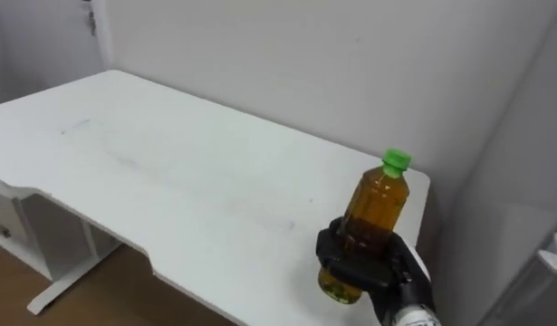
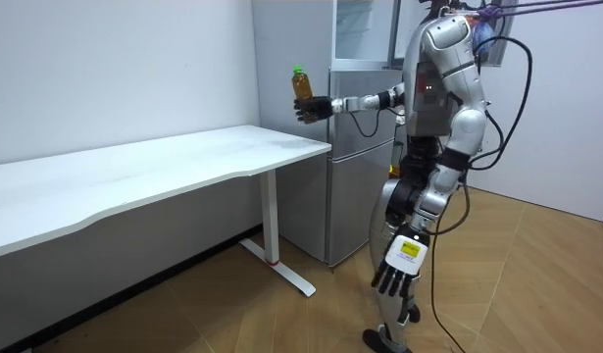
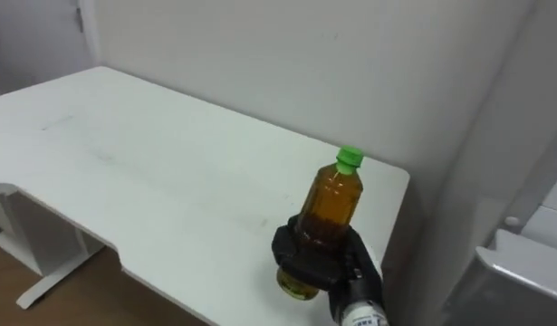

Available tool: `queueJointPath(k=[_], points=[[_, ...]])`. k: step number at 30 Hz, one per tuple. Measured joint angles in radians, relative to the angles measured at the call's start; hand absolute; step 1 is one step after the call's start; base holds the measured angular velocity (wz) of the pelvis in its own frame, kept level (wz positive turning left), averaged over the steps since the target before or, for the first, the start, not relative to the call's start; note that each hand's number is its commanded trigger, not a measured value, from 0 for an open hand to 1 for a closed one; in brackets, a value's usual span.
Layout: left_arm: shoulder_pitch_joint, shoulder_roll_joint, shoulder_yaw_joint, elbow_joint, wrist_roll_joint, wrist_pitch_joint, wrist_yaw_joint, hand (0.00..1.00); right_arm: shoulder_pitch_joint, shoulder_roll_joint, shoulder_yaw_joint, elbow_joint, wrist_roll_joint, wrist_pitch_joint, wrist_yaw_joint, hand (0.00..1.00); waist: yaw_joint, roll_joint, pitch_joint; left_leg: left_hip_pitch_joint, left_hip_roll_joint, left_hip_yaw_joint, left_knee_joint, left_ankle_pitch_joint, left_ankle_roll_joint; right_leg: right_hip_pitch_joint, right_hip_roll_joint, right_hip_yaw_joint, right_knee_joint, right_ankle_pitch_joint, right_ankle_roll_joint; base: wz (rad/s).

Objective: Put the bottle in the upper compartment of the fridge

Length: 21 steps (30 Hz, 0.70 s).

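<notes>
One amber, green-capped bottle (image 1: 378, 204) is upright in the right hand (image 1: 364, 263), fingers wrapped round its lower half, over the white table's (image 1: 169, 181) end. Left hand (image 2: 399, 267) hangs at the side, fingers relaxed.

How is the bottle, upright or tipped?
Upright, leaning slightly: the bottle has its green cap uppermost, right hand curled round it.
</notes>
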Motion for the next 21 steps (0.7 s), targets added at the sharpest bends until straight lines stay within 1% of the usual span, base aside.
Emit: queueJointPath(k=[1, 2, 3, 4, 5, 6, 7, 9, 10, 12, 13, 15, 17, 19, 21], points=[[-0.006, 0.000, 0.006, 0.009, -0.001, -0.006, 0.002, 0.00, 0.013, 0.000, -0.008, -0.032, -0.003, 0.000, 0.005, 1.00, -0.013, 0.003, -0.0011, 0.001, 0.003, 0.011, 0.000, 0.000, 0.000, -0.004, 0.003, 0.009, 0.000, 0.004, -0.002, -0.35], [-0.008, 0.000, 0.009, 0.014, 0.000, -0.008, 0.002, 0.00, 0.021, -0.001, -0.013, -0.049, -0.003, 0.000, 0.009, 1.00, -0.016, 0.006, -0.0039, 0.001, 0.004, 0.018, 0.000, 0.000, 0.000, -0.007, 0.004, 0.013, 0.000, 0.005, -0.004, -0.32], [-0.017, -0.003, 0.016, 0.035, -0.002, -0.014, 0.003, 0.00, 0.037, -0.004, -0.020, -0.085, -0.003, 0.000, 0.019, 1.00, -0.021, 0.012, -0.0117, 0.003, 0.006, 0.031, -0.002, 0.000, 0.000, -0.013, 0.006, 0.024, 0.001, 0.008, -0.006, -0.30], [-0.023, -0.006, 0.016, 0.045, -0.001, -0.015, 0.005, 0.00, 0.046, -0.006, -0.021, -0.113, -0.004, -0.001, 0.027, 1.00, -0.035, 0.019, -0.0159, 0.011, 0.007, 0.041, -0.006, 0.000, 0.000, -0.014, 0.008, 0.037, 0.003, 0.009, -0.006, -0.29], [-0.023, -0.008, 0.016, 0.047, -0.002, -0.016, 0.005, 0.00, 0.049, -0.007, -0.021, -0.124, -0.007, -0.001, 0.036, 1.00, -0.040, 0.023, -0.0178, 0.016, 0.008, 0.047, -0.008, 0.000, 0.000, -0.013, 0.009, 0.042, 0.005, 0.009, -0.006, -0.24], [-0.023, -0.012, 0.016, 0.049, -0.002, -0.019, 0.006, 0.00, 0.062, -0.015, -0.021, -0.154, -0.013, -0.001, 0.050, 1.00, -0.052, 0.031, -0.0244, 0.019, 0.009, 0.055, -0.009, 0.000, 0.000, -0.014, 0.010, 0.053, 0.006, 0.010, -0.006, -0.17], [-0.025, -0.014, 0.016, 0.050, -0.002, -0.026, 0.007, 0.00, 0.073, -0.030, -0.020, -0.192, -0.014, 0.000, 0.071, 1.00, -0.064, 0.036, -0.0269, 0.024, 0.009, 0.057, -0.012, 0.000, 0.000, -0.014, 0.010, 0.061, 0.009, 0.010, -0.006, -0.16], [-0.026, -0.014, 0.016, 0.062, -0.002, -0.043, 0.015, 0.00, 0.078, -0.042, -0.020, -0.241, -0.019, 0.000, 0.097, 1.00, -0.068, 0.040, -0.0271, 0.040, 0.011, 0.075, -0.026, 0.000, 0.000, -0.013, 0.015, 0.077, 0.013, 0.010, -0.007, -0.25], [-0.029, -0.014, 0.016, 0.070, -0.002, -0.044, 0.024, 0.00, 0.078, -0.048, -0.021, -0.272, -0.023, 0.000, 0.106, 1.00, -0.075, 0.041, -0.0273, 0.050, 0.013, 0.084, -0.031, 0.000, 0.000, -0.010, 0.018, 0.088, 0.014, 0.011, -0.008, -0.27], [-0.028, -0.014, 0.017, 0.072, -0.002, -0.044, 0.031, 0.00, 0.077, -0.060, -0.029, -0.316, -0.033, 0.000, 0.117, 1.00, -0.089, 0.038, -0.0281, 0.057, 0.013, 0.094, -0.035, -0.001, -0.001, -0.011, 0.018, 0.092, 0.019, 0.011, -0.008, -0.15], [-0.029, -0.014, 0.017, 0.075, -0.001, -0.046, 0.031, 0.00, 0.078, -0.066, -0.034, -0.345, -0.034, 0.001, 0.128, 1.00, -0.094, 0.037, -0.0272, 0.061, 0.013, 0.097, -0.036, -0.001, -0.001, -0.011, 0.018, 0.096, 0.019, 0.011, -0.009, -0.12], [-0.032, -0.014, 0.017, 0.086, 0.000, -0.052, 0.031, 0.00, 0.078, -0.066, -0.046, -0.385, -0.039, 0.001, 0.150, 1.00, -0.104, 0.033, -0.0264, 0.067, 0.012, 0.101, -0.037, -0.001, -0.001, -0.008, 0.018, 0.099, 0.020, 0.012, -0.010, -0.07], [-0.033, -0.014, 0.020, 0.092, -0.001, -0.056, 0.030, 0.00, 0.078, -0.068, -0.072, -0.424, -0.038, 0.001, 0.158, 1.00, -0.118, 0.026, -0.0258, 0.071, 0.012, 0.101, -0.037, -0.001, -0.001, -0.002, 0.018, 0.098, 0.019, 0.012, -0.010, 0.00], [-0.028, -0.016, 0.022, 0.092, -0.001, -0.061, 0.030, 0.00, 0.078, -0.075, -0.129, -0.485, -0.041, 0.001, 0.164, 1.00, -0.129, 0.019, -0.0244, 0.079, 0.012, 0.104, -0.040, -0.001, 0.000, 0.002, 0.020, 0.104, 0.019, 0.012, -0.010, -0.04], [-0.024, -0.018, 0.037, 0.092, -0.001, -0.063, 0.031, 0.00, 0.078, -0.080, -0.171, -0.535, -0.049, 0.001, 0.164, 1.00, -0.137, 0.014, -0.0199, 0.082, 0.013, 0.106, -0.042, -0.002, -0.001, 0.003, 0.021, 0.108, 0.019, 0.012, -0.010, -0.06]])
